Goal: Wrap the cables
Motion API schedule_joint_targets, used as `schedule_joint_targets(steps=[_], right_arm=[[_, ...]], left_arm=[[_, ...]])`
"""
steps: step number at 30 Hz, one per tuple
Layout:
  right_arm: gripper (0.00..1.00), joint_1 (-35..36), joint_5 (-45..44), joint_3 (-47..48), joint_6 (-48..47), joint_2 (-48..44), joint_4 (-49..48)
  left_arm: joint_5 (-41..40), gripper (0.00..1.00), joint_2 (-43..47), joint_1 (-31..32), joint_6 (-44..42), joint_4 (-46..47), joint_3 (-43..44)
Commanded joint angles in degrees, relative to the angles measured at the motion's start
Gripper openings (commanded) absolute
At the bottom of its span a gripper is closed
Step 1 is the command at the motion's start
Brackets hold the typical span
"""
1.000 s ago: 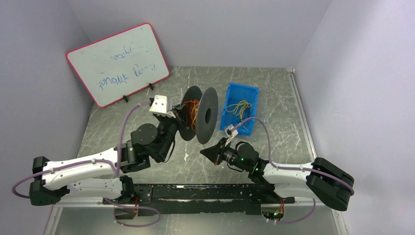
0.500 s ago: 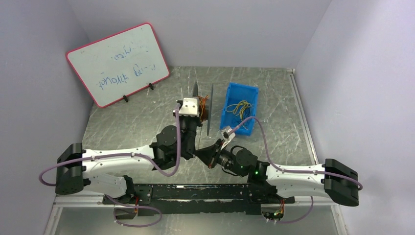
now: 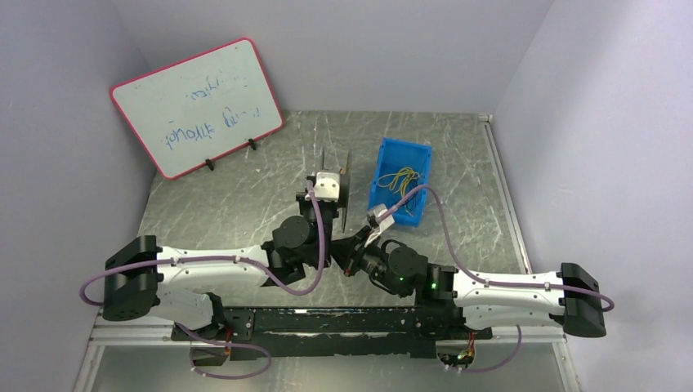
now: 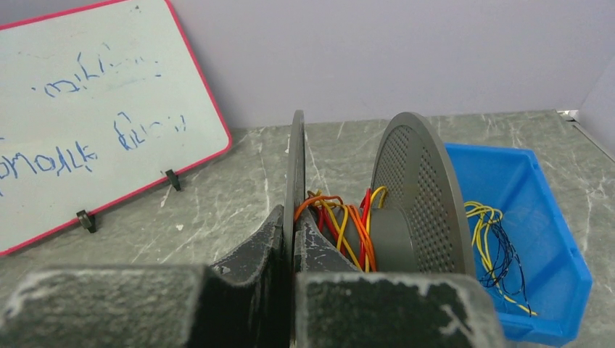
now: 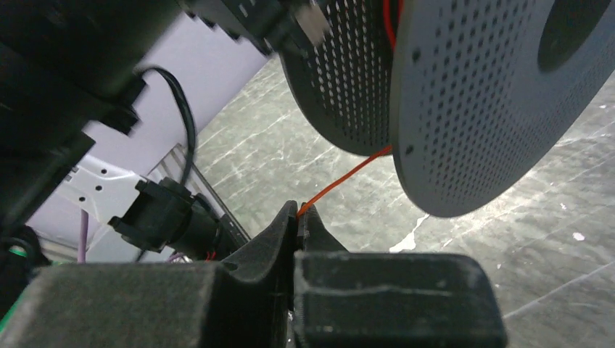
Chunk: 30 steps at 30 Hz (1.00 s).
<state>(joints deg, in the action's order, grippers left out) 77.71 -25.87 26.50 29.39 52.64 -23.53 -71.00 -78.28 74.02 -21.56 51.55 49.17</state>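
okay, spool (image 4: 420,196): i see it held up on edge in the air above the table (image 4: 217,210), two perforated dark grey discs side by side, just left of the blue bin (image 4: 557,246).
left gripper (image 4: 294,217): pressed together on the rim of the left disc, one finger on each side of it.
cables (image 4: 347,230): orange-red and yellow turns lie loosely round the hub between the discs.
loose strand (image 5: 348,177): one orange-red wire runs out of the gap between the discs, taut, down to my right claw.
right gripper (image 5: 297,215): pinching that strand at its fingertips, low beside the spool.
spare wires (image 4: 489,225): a yellow and dark tangle lying inside the bin.
whiteboard (image 4: 87,109): propped at the back left, blue scribble on it.
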Motion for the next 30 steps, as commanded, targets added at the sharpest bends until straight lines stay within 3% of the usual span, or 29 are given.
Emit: schedule_joint_targets(steps=[1,5,13,19,30], right_arm=[[0.00,1.78,-2.59,4.37,-2.48,-1.41,5.04],[0.00,2.17,-5.78,5.78,-2.43,-1.46,7.45],[0.00,2.36,-13.48,7.16,-1.42,-0.15,10.55],[0.00,2.44,-18.26,7.65,0.97,0.19,12.96],[0.00,2.44,-23.11,9.84,6.64,2.56,19.13]], left_arm=[[1.40,0.07,2.59,-1.05,9.79,-8.49,-0.18],[3.08,0.07,4.70,-1.18,24.95,-26.53,0.33],[3.24,0.07,6.38,-1.16,49.40,-50.95,0.91],[5.17,0.07,6.89,-1.18,54.60,-55.44,-0.35],[10.73,0.07,7.06,-0.55,53.09,-53.35,-4.00]])
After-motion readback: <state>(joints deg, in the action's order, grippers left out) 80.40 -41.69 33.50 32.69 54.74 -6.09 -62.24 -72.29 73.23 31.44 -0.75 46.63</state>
